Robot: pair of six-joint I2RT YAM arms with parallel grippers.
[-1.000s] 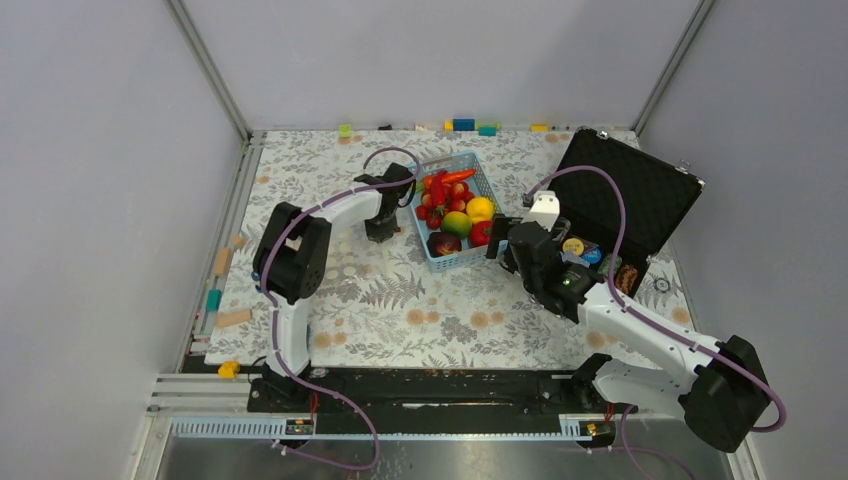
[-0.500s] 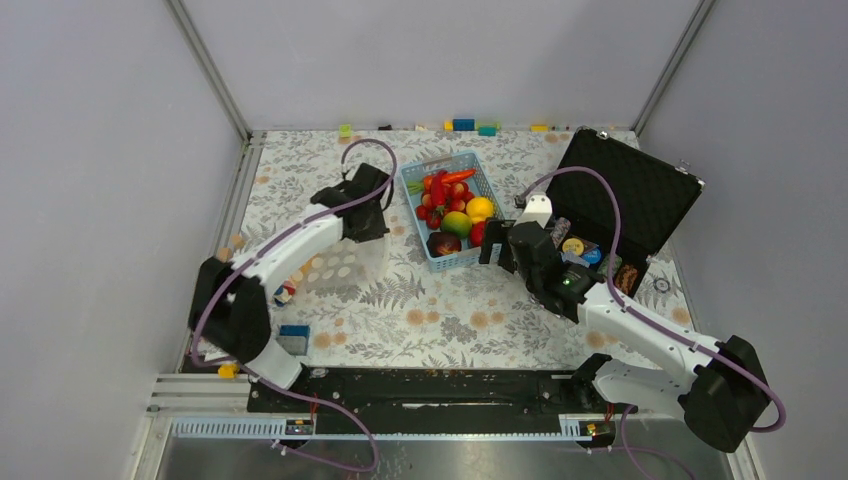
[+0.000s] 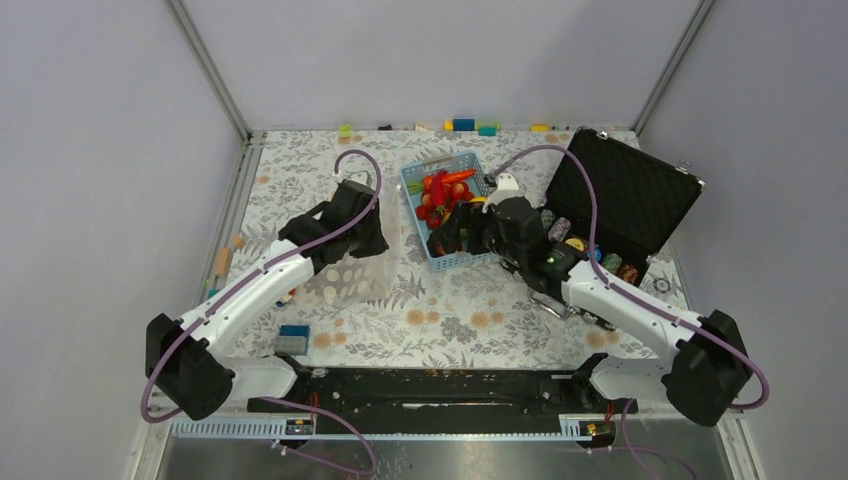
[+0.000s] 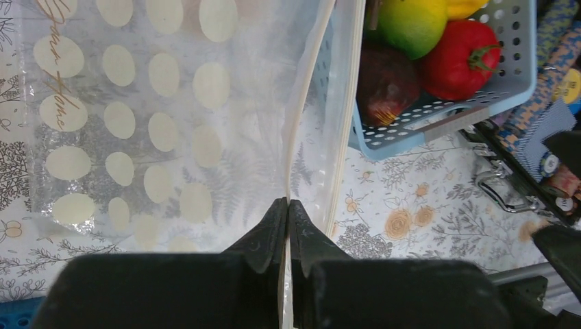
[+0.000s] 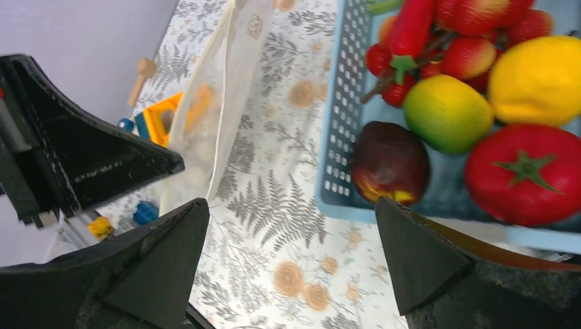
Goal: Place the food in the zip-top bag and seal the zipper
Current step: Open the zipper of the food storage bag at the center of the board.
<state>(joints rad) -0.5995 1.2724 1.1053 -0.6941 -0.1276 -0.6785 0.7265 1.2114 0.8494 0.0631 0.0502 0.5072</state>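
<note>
My left claw (image 4: 288, 205) is clenched on the zipper (image 4: 305, 116) edge of the zip-top bag (image 4: 130, 137), which stands on the counter (image 3: 450, 320) just left of the blue basket (image 5: 340, 130). My right claw (image 5: 288, 205) gapes empty at the basket's near end. The food (image 5: 445, 113) lies straight ahead, nearer this arm.

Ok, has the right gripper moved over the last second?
Yes. The right gripper has swung left, away from the black case, and now hangs open over the near end of the blue basket.
</note>
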